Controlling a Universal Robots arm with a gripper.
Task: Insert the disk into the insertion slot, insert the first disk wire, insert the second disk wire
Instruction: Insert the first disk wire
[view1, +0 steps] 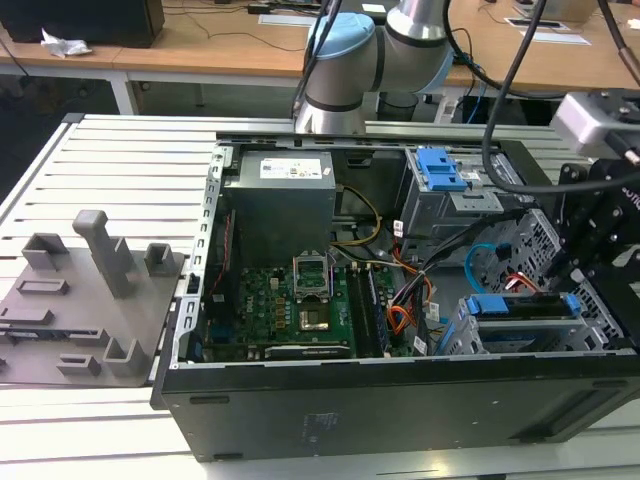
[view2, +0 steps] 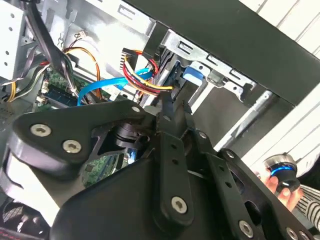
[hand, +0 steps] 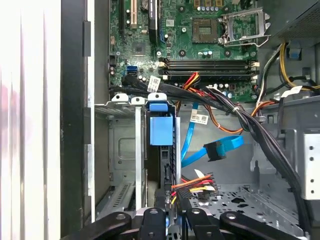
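exterior view: disk (view1: 525, 305) sits in the insertion slot (view1: 460, 335) at four o'clock, by the case (view1: 400, 400) edge. second wrist view: my gripper (view2: 167, 107) is open close beside the first disk wire (view2: 150, 85). first wrist view: second disk wire (hand: 215, 150) loops loose beside the disk, room around its plug.

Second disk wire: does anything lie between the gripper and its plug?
Yes, apparently. In the first wrist view a red, yellow and black wire bundle crosses between the gripper and the dark plug of the second disk wire, which lies unplugged, apart from the disk.
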